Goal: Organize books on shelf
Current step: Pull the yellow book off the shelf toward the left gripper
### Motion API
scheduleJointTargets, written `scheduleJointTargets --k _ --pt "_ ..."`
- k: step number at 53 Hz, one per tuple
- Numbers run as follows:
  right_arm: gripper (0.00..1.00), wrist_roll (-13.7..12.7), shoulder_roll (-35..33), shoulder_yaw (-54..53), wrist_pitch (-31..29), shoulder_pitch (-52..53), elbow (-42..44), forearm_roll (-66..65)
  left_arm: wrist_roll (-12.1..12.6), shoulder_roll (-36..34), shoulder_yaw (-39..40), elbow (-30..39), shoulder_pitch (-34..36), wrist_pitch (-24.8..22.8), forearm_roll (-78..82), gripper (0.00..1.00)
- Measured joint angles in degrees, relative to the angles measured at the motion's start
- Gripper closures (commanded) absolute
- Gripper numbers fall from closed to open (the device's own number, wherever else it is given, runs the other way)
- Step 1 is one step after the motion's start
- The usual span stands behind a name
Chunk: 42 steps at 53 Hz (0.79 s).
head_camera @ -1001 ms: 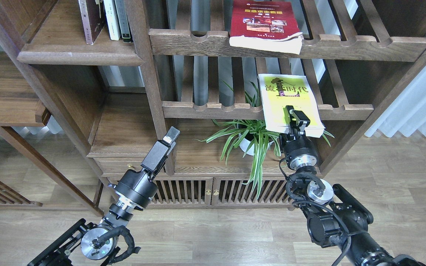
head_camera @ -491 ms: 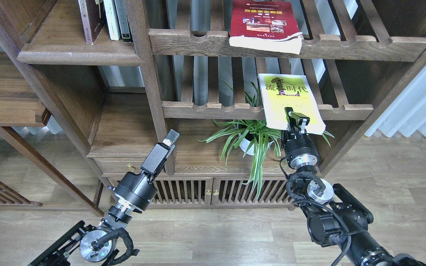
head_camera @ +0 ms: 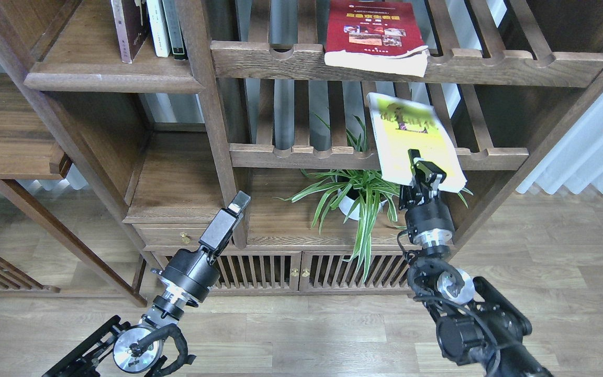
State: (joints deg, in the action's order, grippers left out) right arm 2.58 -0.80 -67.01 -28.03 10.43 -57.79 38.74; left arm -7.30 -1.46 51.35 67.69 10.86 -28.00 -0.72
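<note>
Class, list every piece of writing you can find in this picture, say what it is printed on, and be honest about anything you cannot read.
Yellow-green book, held in the right claw: dark characters near its top edge, motion-blurred, unreadable.
Red book on the upper slatted rack: yellow title lines above small photos, too small to read.
Upright books on the solid shelf: no legible spine text.
Nothing can be quoted.

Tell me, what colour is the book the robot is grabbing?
Yellow-green with a white border; the book shows best in the head view.

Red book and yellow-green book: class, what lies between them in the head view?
In the head view, only the notched front rail of the upper slatted rack separates the red book from the yellow-green book.
</note>
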Motion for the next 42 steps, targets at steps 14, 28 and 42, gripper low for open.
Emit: scheduleJointTargets --k 14,28,42 --pt "0.95 -6.8 -0.6 1.4 0.0 -8.2 -10.1 2.3 2.9 -6.5 -5.3 0.8 3.0 0.0 -12.5 0.0" --pt "0.94 -8.3 -2.3 7.4 0.0 -12.0 -13.5 2.3 3.3 -13.8 -10.4 3.4 8.0 0.0 -21.8 0.0" --pt "0.94 -8.3 -4.1 16.3 0.0 -12.2 -14.4 2.3 3.2 -15.9 -13.0 4.5 9.3 0.0 -24.6 0.0"
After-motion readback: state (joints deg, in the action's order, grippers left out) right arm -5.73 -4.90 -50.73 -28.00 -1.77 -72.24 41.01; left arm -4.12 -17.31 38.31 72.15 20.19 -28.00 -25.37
